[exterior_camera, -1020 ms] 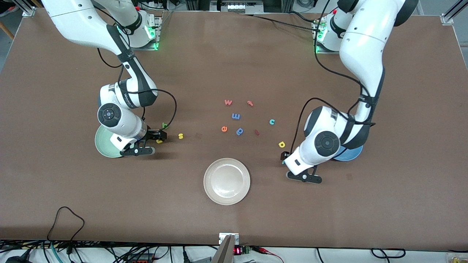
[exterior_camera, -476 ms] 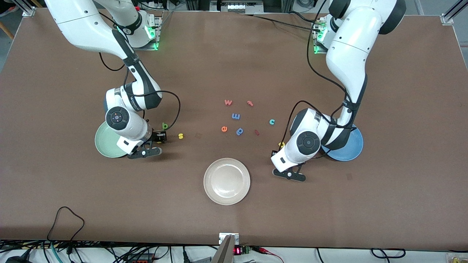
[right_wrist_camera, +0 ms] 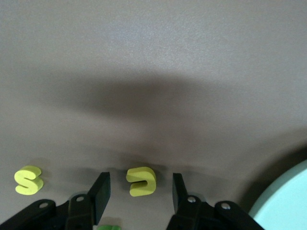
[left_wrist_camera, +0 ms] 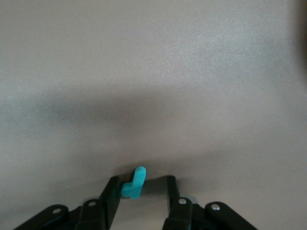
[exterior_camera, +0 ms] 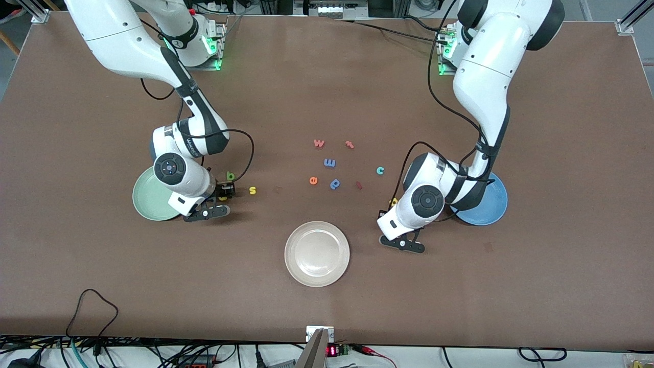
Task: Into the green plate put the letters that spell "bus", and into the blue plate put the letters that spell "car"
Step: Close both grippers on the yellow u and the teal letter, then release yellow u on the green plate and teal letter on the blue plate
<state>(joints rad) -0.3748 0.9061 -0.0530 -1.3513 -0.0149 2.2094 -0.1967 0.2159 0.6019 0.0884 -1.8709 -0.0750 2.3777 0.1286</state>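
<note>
**A robot lab**

Two white arms (exterior_camera: 480,76) are bolted to a wide brown desk (exterior_camera: 327,296) framed by aluminium rails (exterior_camera: 631,20). Loose cables (exterior_camera: 92,347) and small electronics (exterior_camera: 332,350) run along its edge; foam letters (exterior_camera: 329,163) and plates (exterior_camera: 317,253) lie out as test props.

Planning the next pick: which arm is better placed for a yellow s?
Right. The right gripper straddles a yellow s, with another yellow s beside it, near the green plate. The left gripper is down near the blue plate.
</note>
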